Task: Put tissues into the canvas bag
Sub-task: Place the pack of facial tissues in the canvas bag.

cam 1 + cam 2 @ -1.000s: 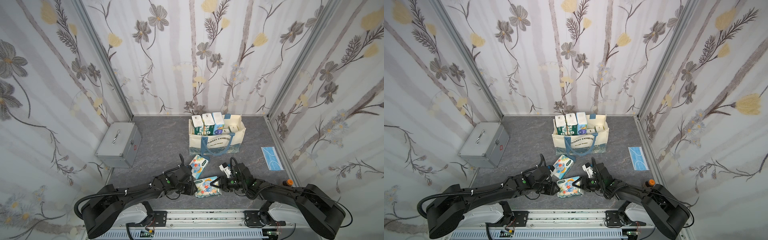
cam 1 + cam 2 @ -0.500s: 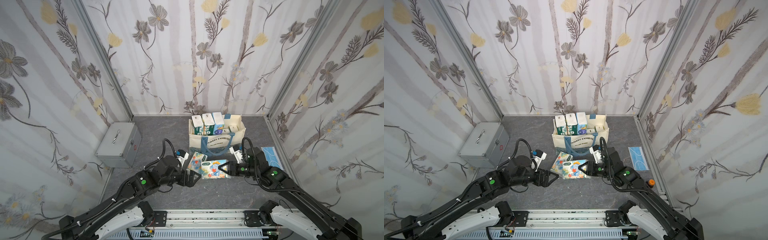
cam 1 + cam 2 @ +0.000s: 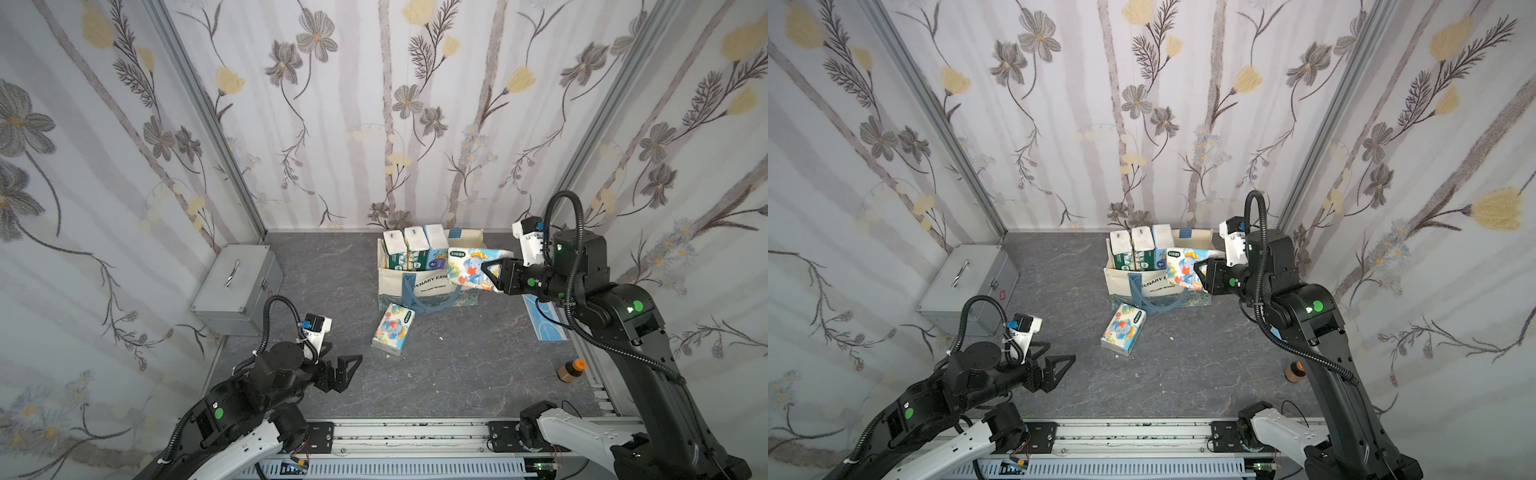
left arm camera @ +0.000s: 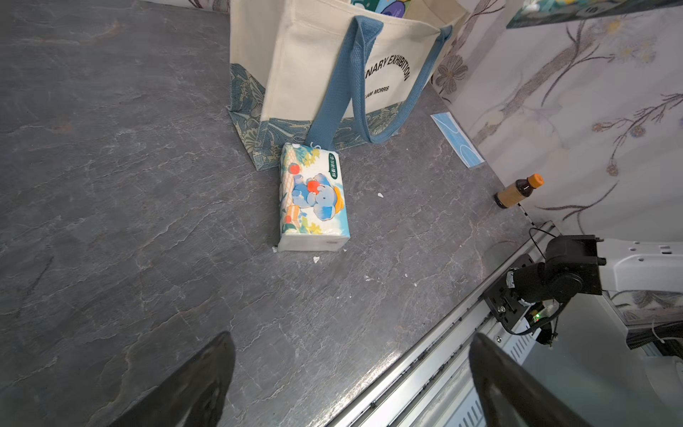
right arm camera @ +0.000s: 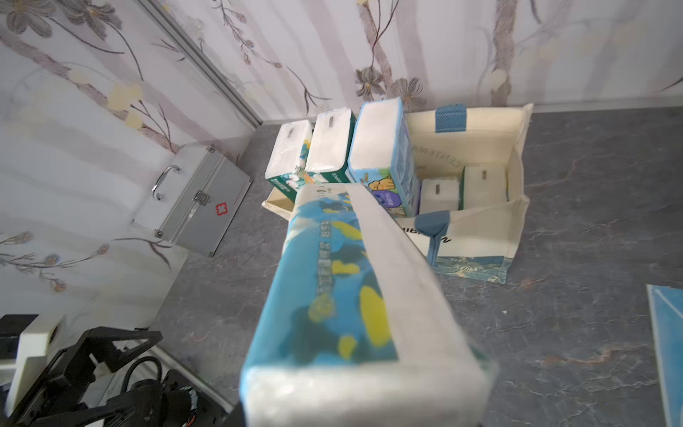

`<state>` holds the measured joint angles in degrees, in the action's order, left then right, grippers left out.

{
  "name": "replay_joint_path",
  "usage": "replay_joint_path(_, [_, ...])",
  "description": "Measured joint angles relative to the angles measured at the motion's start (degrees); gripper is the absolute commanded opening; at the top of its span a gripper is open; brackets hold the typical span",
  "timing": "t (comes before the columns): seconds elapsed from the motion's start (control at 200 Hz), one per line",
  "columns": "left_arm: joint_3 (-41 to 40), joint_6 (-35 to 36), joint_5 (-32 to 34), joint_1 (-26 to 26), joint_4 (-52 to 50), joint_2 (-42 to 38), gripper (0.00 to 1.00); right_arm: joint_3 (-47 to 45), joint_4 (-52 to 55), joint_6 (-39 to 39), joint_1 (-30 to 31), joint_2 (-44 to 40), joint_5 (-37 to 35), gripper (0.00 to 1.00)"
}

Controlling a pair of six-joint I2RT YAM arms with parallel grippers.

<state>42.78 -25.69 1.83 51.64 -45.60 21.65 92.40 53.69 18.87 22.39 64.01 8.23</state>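
The left claw [image 4: 351, 336] hangs over the grey worktop [image 4: 111, 185] with its two dark fingers [image 4: 192, 384] spread wide and nothing between them. Beyond it, an elephant-print tissue pack [image 4: 314, 199] lies flat against the near left corner of the canvas bag [image 4: 295, 66], whose blue strap handle [image 4: 343, 81] droops to the pack's far end. A blue face mask [image 4: 458, 140] lies by the right wall. Nearer stands a brown, orange-capped bottle [image 4: 517, 192]. White scraps [image 4: 316, 259] dot the worktop.
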Motion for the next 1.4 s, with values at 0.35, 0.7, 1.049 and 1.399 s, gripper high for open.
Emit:
replay_joint_path(0.35, [0.09,-0.72,4.28,-2.32,-1.05,1.84,1.00,8.02,0.39,-2.47,-3.17,11.69,-10.14,0.44])
replay_joint_path(0.7, [0.61,-1.33,5.03,-2.40,-2.67,0.92,1.00,12.46,-2.19,-1.77,-4.15,25.44,-7.34,0.44])
replay_joint_path(1.049, [0.61,-1.33,5.57,-2.40,-2.69,1.36,1.00,16.96,-2.82,-0.92,-4.31,35.36,-4.20,0.47])
replay_joint_path(1.399, [1.36,-1.44,5.57,-2.51,-4.07,3.50,1.00,22.88,-0.50,0.13,-4.31,43.69,-0.59,0.51])
